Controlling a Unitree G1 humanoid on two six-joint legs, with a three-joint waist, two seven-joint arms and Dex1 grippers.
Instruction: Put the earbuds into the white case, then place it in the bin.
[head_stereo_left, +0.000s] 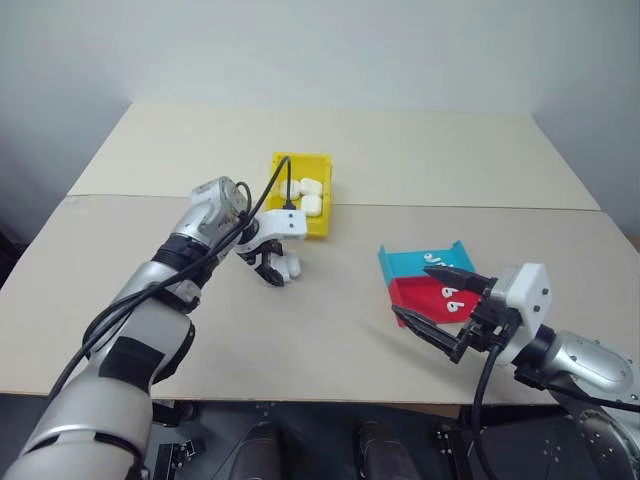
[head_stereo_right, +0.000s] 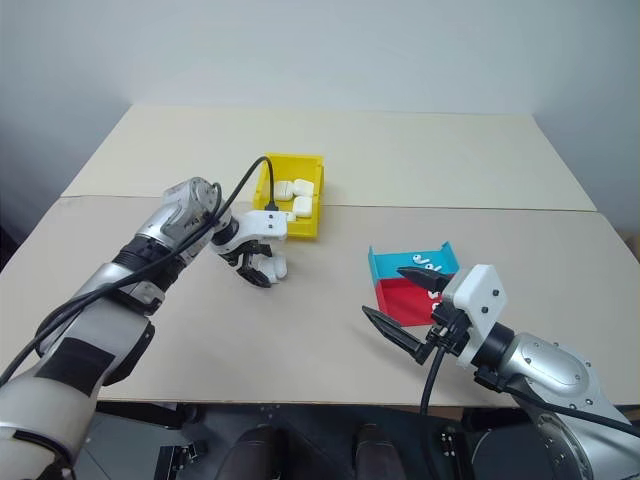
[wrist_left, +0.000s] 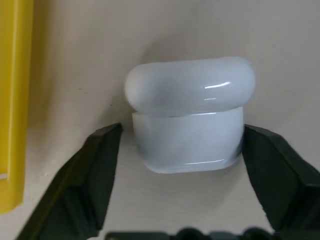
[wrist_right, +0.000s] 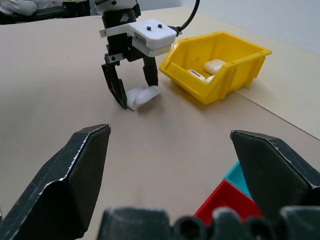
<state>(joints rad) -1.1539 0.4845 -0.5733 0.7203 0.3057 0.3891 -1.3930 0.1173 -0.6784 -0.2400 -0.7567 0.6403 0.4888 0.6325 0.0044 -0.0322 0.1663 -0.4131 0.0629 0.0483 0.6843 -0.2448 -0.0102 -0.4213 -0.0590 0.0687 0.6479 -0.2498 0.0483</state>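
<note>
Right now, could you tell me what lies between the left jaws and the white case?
Nothing: in the left wrist view the white case sits between the left gripper's open jaws with bare table at either side.

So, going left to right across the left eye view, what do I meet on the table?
Left gripper around the white case → yellow bin → teal tray and red tray → right gripper.

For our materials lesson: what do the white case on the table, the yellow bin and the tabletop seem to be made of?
White case: likely hard glossy plastic; bright highlights run along its rounded lid.
Yellow bin: looks like moulded plastic, smooth with a slight sheen, evenly coloured thin walls.
Tabletop: pale beige and matte, perhaps laminate or painted board; the pictures leave it open.
</note>
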